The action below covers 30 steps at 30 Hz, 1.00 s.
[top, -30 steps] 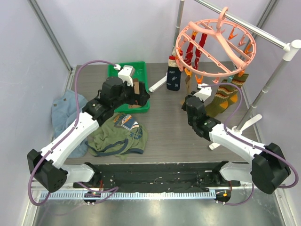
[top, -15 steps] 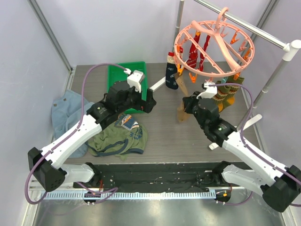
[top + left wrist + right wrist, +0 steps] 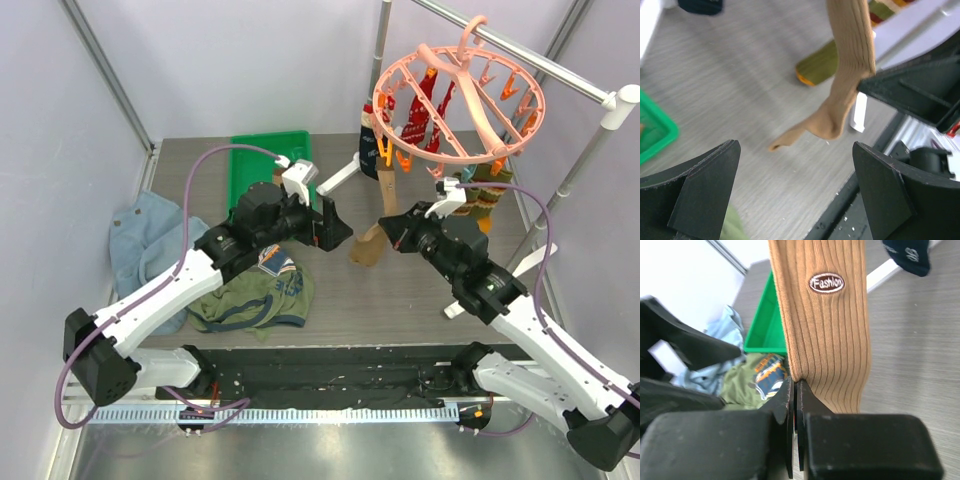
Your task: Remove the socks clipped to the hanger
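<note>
The salmon-pink hanger (image 3: 458, 100) hangs tilted from the rail at the back right. Red patterned socks (image 3: 420, 112), a navy sock (image 3: 369, 140) and olive striped socks (image 3: 486, 200) dangle from its clips. A tan ribbed sock (image 3: 372, 225) stretches down and to the left from an orange clip. My right gripper (image 3: 396, 230) is shut on that tan sock's (image 3: 825, 325) side edge, jaws (image 3: 796, 387) pinched on the fabric. My left gripper (image 3: 335, 226) stands wide open just left of the sock's foot (image 3: 825, 125), nothing between its fingers (image 3: 705, 190).
A green tray (image 3: 262, 160) lies at the back left. An olive T-shirt (image 3: 250, 295) and pale blue denim (image 3: 140, 235) lie front left. The white-and-grey rail stand (image 3: 585, 150) and its foot (image 3: 535, 258) rise at the right.
My right gripper has pulled the tan sock leftward and toward the front, and the hanger has turned a little. My left arm has moved right, from over the green tray to beside the sock.
</note>
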### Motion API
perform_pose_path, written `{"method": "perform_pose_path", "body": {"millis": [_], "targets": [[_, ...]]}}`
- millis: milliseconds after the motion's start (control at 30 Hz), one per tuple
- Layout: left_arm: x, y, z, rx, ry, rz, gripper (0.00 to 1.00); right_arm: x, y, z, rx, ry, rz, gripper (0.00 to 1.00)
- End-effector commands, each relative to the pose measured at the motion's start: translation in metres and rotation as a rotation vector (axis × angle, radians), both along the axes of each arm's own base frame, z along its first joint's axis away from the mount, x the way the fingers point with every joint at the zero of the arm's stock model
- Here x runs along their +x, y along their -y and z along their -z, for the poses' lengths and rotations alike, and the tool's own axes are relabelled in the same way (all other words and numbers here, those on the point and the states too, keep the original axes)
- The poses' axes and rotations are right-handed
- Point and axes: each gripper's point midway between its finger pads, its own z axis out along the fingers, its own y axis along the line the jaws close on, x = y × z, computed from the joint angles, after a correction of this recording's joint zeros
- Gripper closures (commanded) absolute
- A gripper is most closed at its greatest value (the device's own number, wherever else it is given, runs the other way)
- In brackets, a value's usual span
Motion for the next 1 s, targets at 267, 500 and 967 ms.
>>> {"method": "perform_pose_path", "body": {"millis": [267, 500, 967], "targets": [[0.029, 0.032, -0.088, -0.173, 0.162, -0.020, 0.01, -0.016, 0.006, -0.042, 0.057, 0.111, -0.026, 0.99], [0.076, 0.049, -0.126, -0.179, 0.237, -0.127, 0.05, -0.020, 0.006, -0.028, 0.068, 0.100, -0.035, 0.99], [0.108, 0.094, -0.147, -0.293, 0.282, -0.128, 0.17, -0.019, 0.011, -0.025, 0.068, 0.112, -0.014, 0.99]]}}
